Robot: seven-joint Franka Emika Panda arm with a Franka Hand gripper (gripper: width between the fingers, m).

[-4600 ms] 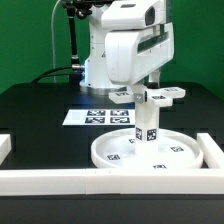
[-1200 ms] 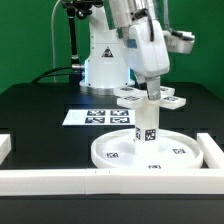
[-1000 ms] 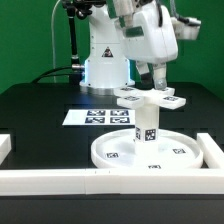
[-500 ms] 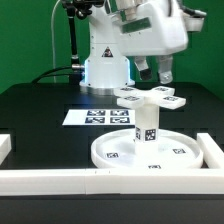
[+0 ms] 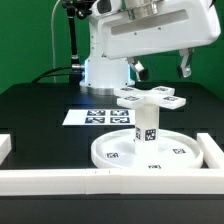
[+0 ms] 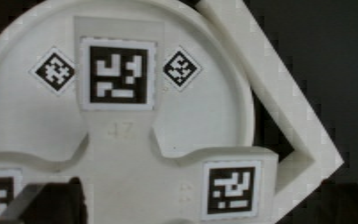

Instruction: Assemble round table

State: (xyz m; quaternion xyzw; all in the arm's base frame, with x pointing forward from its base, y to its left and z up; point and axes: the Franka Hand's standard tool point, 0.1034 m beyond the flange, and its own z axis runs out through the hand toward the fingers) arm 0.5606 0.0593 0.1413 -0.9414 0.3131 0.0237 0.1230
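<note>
We are seeing the gripper (image 5: pixel 160 72) hanging above the kit, its dark fingers (image 5: pixel 184 68) standing wide apart and clasping nothing. Below it, the round disc (image 5: pixel 172 152) is lying on the black table (image 5: pixel 40 110), near the white border rails (image 5: pixel 50 179). The short leg (image 5: pixel 146 128) is standing upright on the disc, and the cross-shaped base (image 5: pixel 150 97) is sitting on top of it (its tagged arms (image 6: pixel 123 110) are filling the wrist view). The marker board (image 5: pixel 98 116) is lying beyond the disc.
</note>
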